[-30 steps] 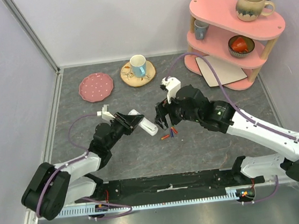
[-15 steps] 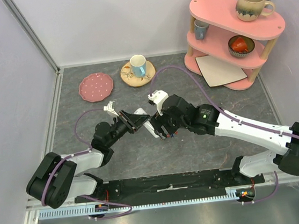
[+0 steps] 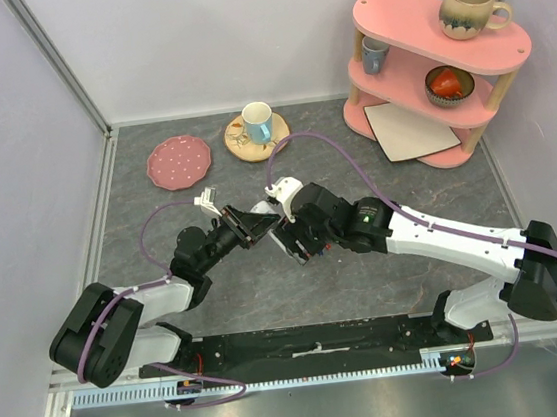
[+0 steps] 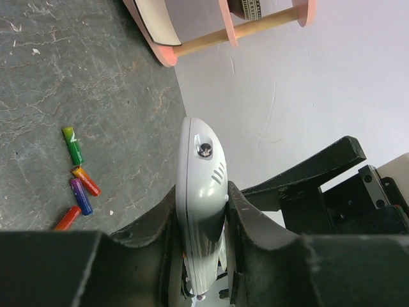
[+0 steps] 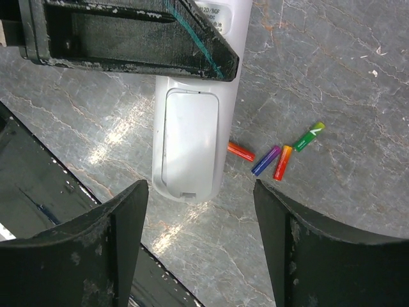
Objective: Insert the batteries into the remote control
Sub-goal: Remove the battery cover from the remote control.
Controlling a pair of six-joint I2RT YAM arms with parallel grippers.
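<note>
My left gripper point(image 3: 258, 223) is shut on the white remote control point(image 4: 199, 160), which it holds edge-on between its fingers point(image 4: 246, 224), above the table. In the right wrist view the remote point(image 5: 188, 137) shows its rear with the battery cover closed. My right gripper point(image 5: 201, 236) is open and empty, just above the remote's free end, with its jaws spread wider than the remote. Several batteries lie loose on the table beside the remote: red point(image 5: 241, 151), blue-purple point(image 5: 266, 160), orange point(image 5: 282, 162) and green point(image 5: 308, 136). They also show in the left wrist view point(image 4: 81, 195). In the top view my right arm point(image 3: 361, 224) hides them.
A pink three-tier shelf point(image 3: 443, 59) with a mug, a cup and a bowl stands at the back right. A pink plate point(image 3: 179, 161) and a cup on a wooden saucer point(image 3: 257, 125) sit at the back. The two grippers are close together mid-table.
My right gripper has moved down, close to the remote's free end. My left gripper has shifted slightly right with the remote.
</note>
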